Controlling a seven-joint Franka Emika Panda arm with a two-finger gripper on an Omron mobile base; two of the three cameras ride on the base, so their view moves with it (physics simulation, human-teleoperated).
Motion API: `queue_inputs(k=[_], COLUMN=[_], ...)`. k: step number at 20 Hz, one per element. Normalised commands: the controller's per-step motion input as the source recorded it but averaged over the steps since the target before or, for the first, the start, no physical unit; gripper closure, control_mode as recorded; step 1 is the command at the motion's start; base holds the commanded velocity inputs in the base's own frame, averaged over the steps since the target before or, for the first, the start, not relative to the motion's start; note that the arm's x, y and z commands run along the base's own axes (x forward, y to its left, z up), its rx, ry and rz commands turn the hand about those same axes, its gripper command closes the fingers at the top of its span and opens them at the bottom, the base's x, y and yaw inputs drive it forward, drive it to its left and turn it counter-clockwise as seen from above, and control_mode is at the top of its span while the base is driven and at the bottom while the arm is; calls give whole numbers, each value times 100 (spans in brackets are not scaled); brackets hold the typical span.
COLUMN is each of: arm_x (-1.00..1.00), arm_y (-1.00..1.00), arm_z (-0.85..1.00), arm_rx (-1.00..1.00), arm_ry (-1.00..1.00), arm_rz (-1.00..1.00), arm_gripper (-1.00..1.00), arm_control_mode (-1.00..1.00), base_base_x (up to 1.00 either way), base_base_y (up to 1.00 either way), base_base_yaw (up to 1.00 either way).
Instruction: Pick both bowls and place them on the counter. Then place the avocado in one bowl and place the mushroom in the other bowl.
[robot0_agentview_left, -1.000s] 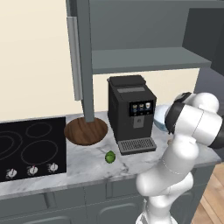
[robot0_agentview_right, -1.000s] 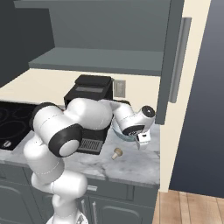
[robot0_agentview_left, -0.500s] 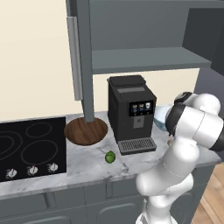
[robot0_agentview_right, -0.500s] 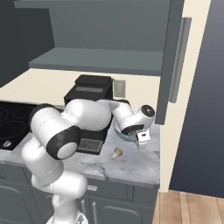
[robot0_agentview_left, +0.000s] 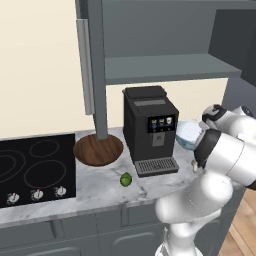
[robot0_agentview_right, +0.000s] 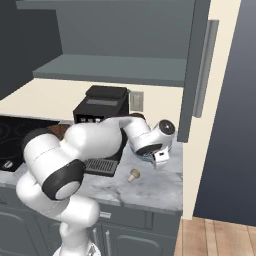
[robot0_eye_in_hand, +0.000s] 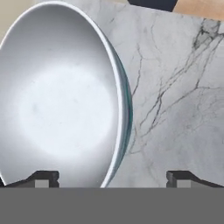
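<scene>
The white bowl (robot0_eye_in_hand: 65, 100) with its blue outside (robot0_agentview_left: 187, 134) rests on the marble counter (robot0_eye_in_hand: 175, 87), right of the coffee machine. My gripper (robot0_eye_in_hand: 113, 177) hangs just over it, open, its fingertips (robot0_eye_in_hand: 41, 177) astride the bowl's near rim and gripping nothing. In the right base view the hand (robot0_agentview_right: 159, 145) covers most of that bowl. The brown wooden bowl (robot0_agentview_left: 98, 149) lies on the counter left of the machine. In front of the machine lies the green avocado (robot0_agentview_left: 125, 179). The beige mushroom (robot0_agentview_right: 133, 174) sits on the counter just in front of my hand.
A black coffee machine (robot0_agentview_left: 150, 130) stands between the two bowls. The black cooktop (robot0_agentview_left: 30, 170) lies at the left. An open cabinet door (robot0_agentview_left: 92, 65) hangs over the wooden bowl, another door (robot0_agentview_right: 200, 65) beside my hand. The counter's right edge (robot0_agentview_right: 177, 195) is close.
The jaws have gone from shut to wide open, letting go of the white bowl's rim. The arm has moved, the bowl hardly.
</scene>
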Motion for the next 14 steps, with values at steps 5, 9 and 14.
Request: queue_inputs(k=[5,9,14], arm_x=[-25,-51,-54], arm_y=[11,5,20], arm_z=[35,29,25], arm_rx=[-7,-9,-7], arm_ry=[-4,0,0], arm_rz=[0,3,17], arm_gripper=[-100,-100,-100], arm_control_mode=[-100,-100,-100], base_base_x=[0,0,0], base_base_y=[0,0,0], base_base_yaw=[0,0,0])
